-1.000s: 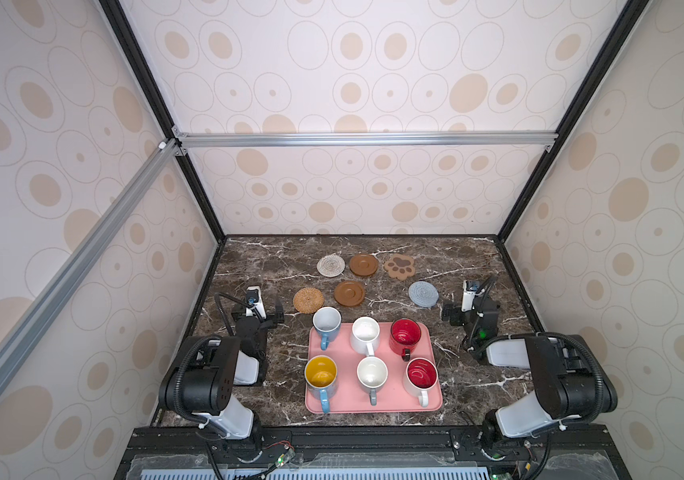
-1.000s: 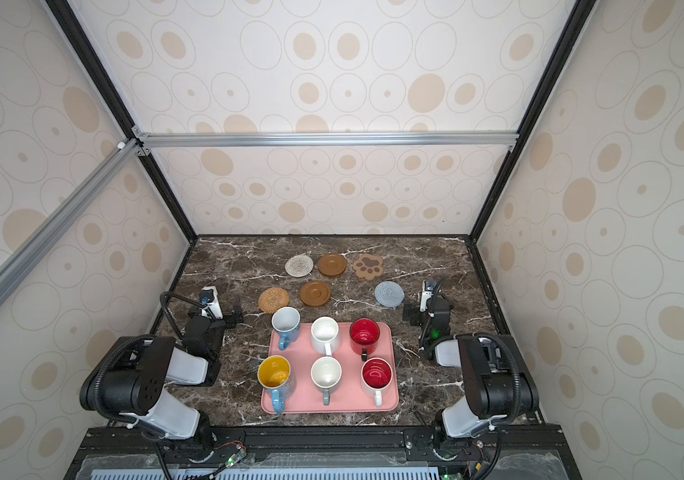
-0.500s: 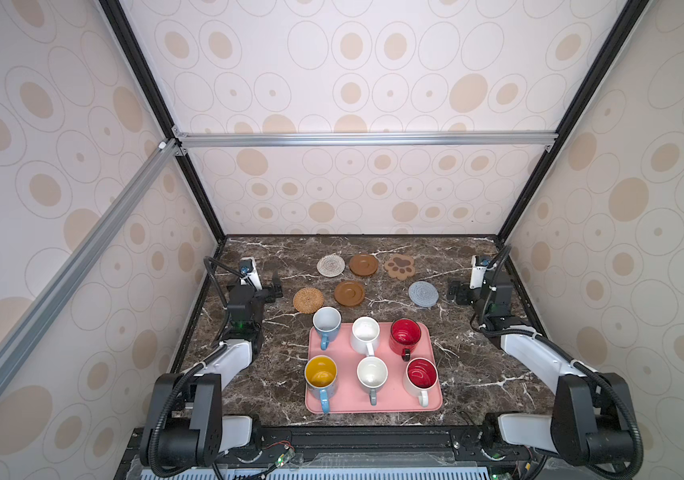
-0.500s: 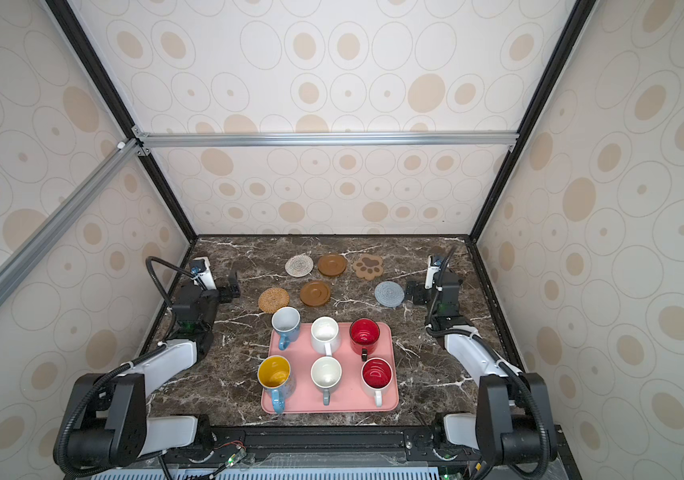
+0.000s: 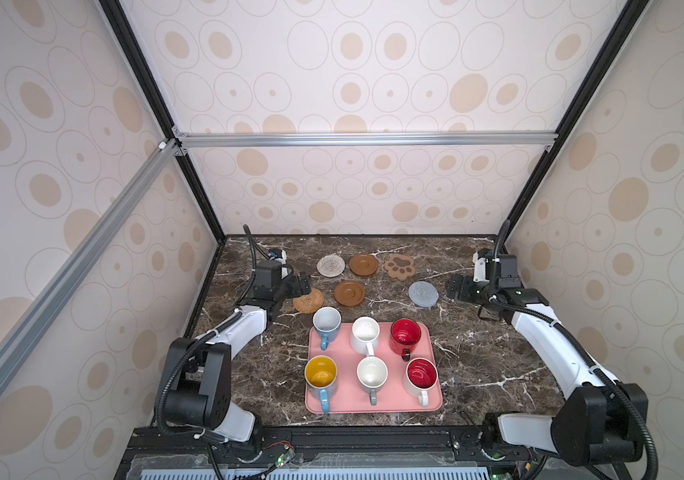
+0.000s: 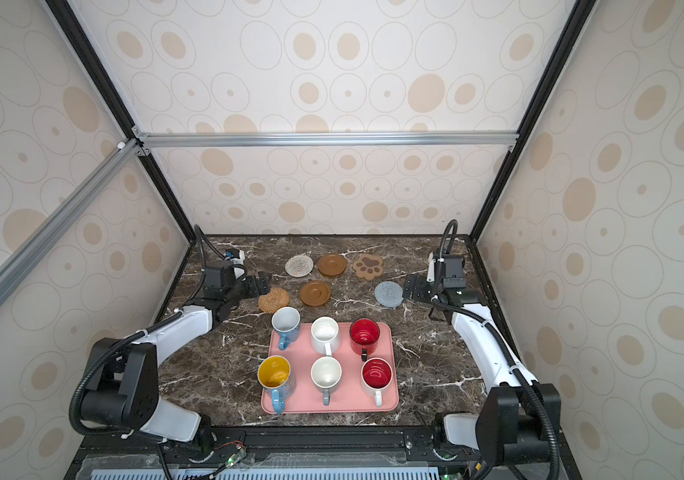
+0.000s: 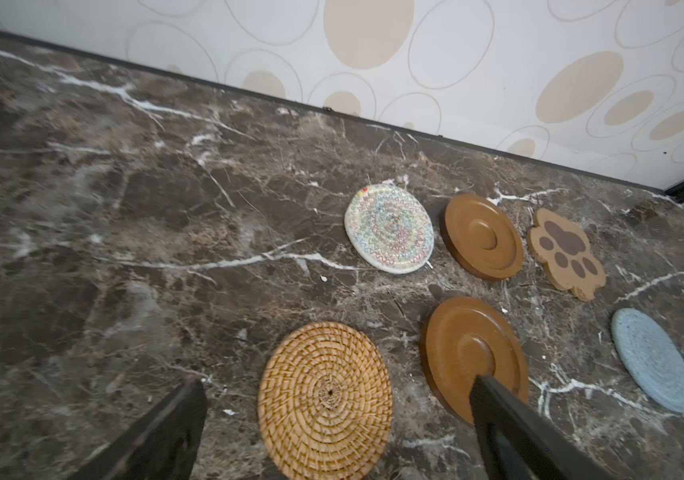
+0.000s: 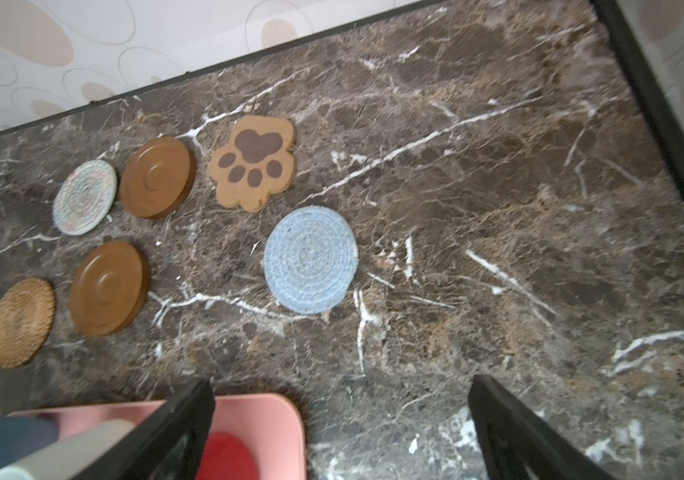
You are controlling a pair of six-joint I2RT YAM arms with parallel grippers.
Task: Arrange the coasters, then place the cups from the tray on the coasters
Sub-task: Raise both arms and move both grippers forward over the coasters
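Observation:
Six coasters lie at the back of the marble table: cream woven [image 5: 330, 265], brown disc [image 5: 363, 264], paw-shaped [image 5: 400, 267], tan rattan [image 5: 308, 301], second brown disc [image 5: 349, 293] and grey-blue [image 5: 423, 294]. In front of them, the pink tray [image 5: 386, 403] holds six cups, among them a light blue [image 5: 326, 322], a red [image 5: 405, 334] and a yellow-lined one [image 5: 321, 374]. My left gripper [image 5: 301, 284] hovers open over the rattan coaster [image 7: 323, 399]. Just right of the grey-blue coaster [image 8: 311, 259], my right gripper [image 5: 458, 289] hangs open and empty.
Patterned walls with black frame posts close in the table on the left, back and right. Bare marble [image 5: 494, 361] stretches right of the tray, and more [image 5: 249, 365] lies to its left. The tray's far corner [image 8: 278, 411] shows beneath my right gripper [image 8: 340, 380].
Both arms have unfolded from beside the tray and reached toward the back, the left to the rattan coaster, the right to the grey-blue one. Both grippers stayed open. Nothing else moved.

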